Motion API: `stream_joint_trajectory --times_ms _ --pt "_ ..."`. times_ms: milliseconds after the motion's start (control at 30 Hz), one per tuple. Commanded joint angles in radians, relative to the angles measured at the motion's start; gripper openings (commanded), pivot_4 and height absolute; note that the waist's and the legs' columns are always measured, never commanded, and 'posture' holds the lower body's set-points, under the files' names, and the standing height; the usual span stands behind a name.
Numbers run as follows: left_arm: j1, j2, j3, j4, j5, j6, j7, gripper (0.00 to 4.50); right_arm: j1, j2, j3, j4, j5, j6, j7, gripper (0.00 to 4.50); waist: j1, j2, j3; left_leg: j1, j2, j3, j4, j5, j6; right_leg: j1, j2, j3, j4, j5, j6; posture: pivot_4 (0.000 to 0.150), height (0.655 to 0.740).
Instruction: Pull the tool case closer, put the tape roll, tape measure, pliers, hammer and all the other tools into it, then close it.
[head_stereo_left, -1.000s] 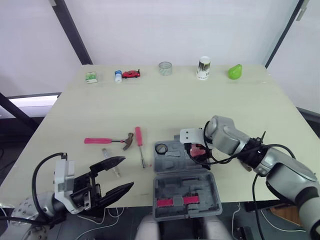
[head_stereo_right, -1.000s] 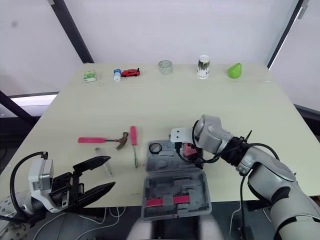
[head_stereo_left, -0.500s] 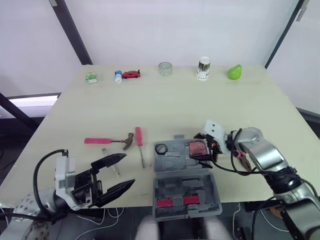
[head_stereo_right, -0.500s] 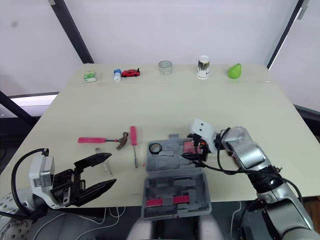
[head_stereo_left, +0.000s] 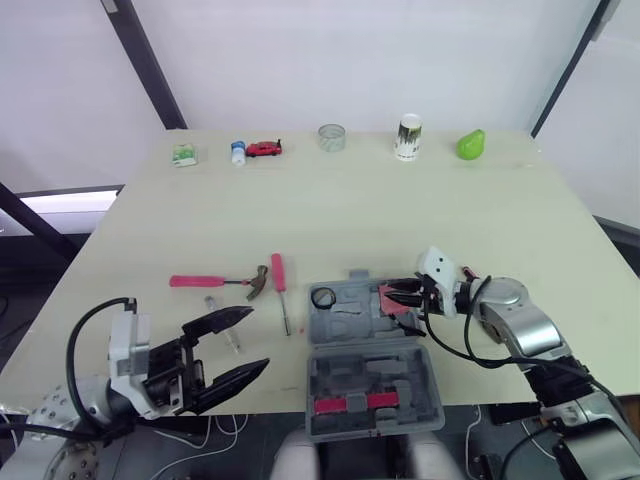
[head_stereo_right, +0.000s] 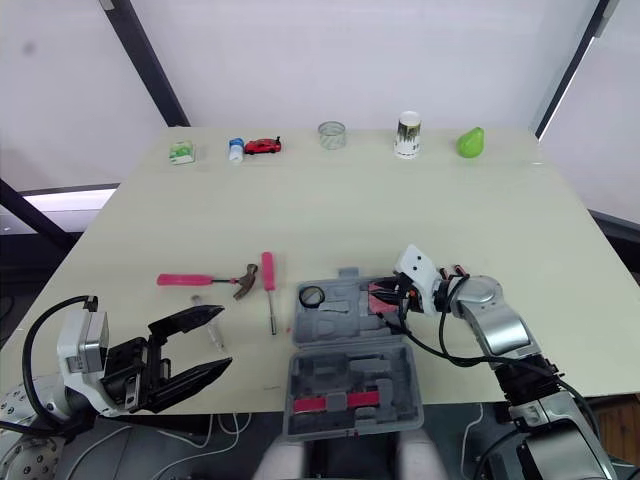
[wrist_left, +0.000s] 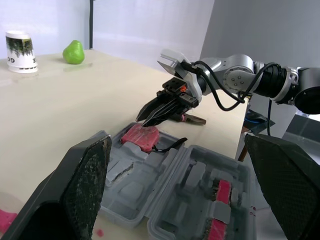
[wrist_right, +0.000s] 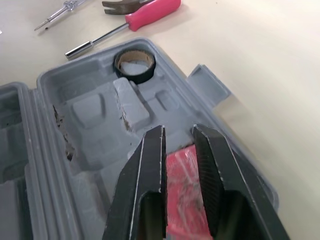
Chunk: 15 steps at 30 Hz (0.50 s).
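**Tool case** (head_stereo_left: 347, 327): grey, lying open at 6 o'clock on the table (head_stereo_left: 330, 220), with its hinge running 9 to 3. The near half is carrying two pink inserts (head_stereo_left: 348, 404).

**Tape roll** (head_stereo_left: 322, 297): black, sitting in the 10 o'clock corner pocket of the far half.

**Tape measure** (wrist_left: 141, 136): red, lying in the far half at 3 o'clock of the tape roll.

**Right gripper** (wrist_left: 148, 117): reaching in from 3 o'clock and hovering over the tape measure. The right wrist view is showing its fingers (wrist_right: 145, 175) a narrow gap apart and clamping nothing, with the red casing beneath the gap. The left wrist view is showing the tips just above the casing; whether they are touching it cannot be told.

**Left gripper** (head_stereo_right: 226, 338): fingers spread wide and gripping nothing, hanging over the table's near edge at 8 o'clock of the tool case.

**Hammer** (head_stereo_left: 225, 283): pink handle, lying at 9 o'clock of the tool case.

**Pink screwdriver** (head_stereo_left: 279, 282): lying between the hammer head and the tool case, shaft pointing to 6.

**Clear-handled screwdriver** (head_stereo_left: 222, 322): lying at 7 o'clock of the hammer head.

**Dark-handled tool** (wrist_left: 194, 119): the left wrist view is showing it lying on the table just behind the right gripper. It is too indistinct to name.

**Far edge, 12 o'clock, running 9 to 3:**
- green-and-white packet (head_stereo_left: 181, 154)
- blue-capped bottle (head_stereo_left: 238, 152)
- red toy car (head_stereo_left: 264, 149)
- clear ring (head_stereo_left: 331, 137)
- white cup (head_stereo_left: 407, 136)
- green pear (head_stereo_left: 470, 144)

**Markings:** the white cup is bearing a dark printed band, and no lettering on it or on the packet is reading legibly.
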Motion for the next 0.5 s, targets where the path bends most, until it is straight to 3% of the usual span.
stream_joint_trajectory --times_ms 33,333,500 --pt "0.001 0.010 0.015 -0.008 -0.011 -0.003 -0.008 4.50 0.007 -0.010 -0.030 -0.012 0.013 -0.035 -0.008 0.96 0.000 0.000 0.000 0.000 0.000 0.000 0.000 0.000 0.000 0.000 0.000 0.000 0.000 0.000 0.000 0.150 0.7400" --pt "-0.012 0.010 0.009 0.000 -0.008 -0.004 -0.007 4.50 0.011 0.014 -0.010 0.110 -0.027 -0.115 -0.045 0.96 0.000 0.000 0.000 0.000 0.000 0.000 0.000 0.000 0.000 0.000 0.000 0.000 0.000 0.000 0.000 0.150 0.7400" --pt "-0.012 0.003 0.009 0.006 -0.001 -0.009 -0.003 4.50 0.045 0.010 0.019 0.263 -0.104 -0.155 -0.108 0.96 0.001 -0.001 -0.001 0.001 0.000 0.000 0.000 0.000 0.000 0.001 0.000 0.000 0.000 0.000 0.000 0.150 0.7400"
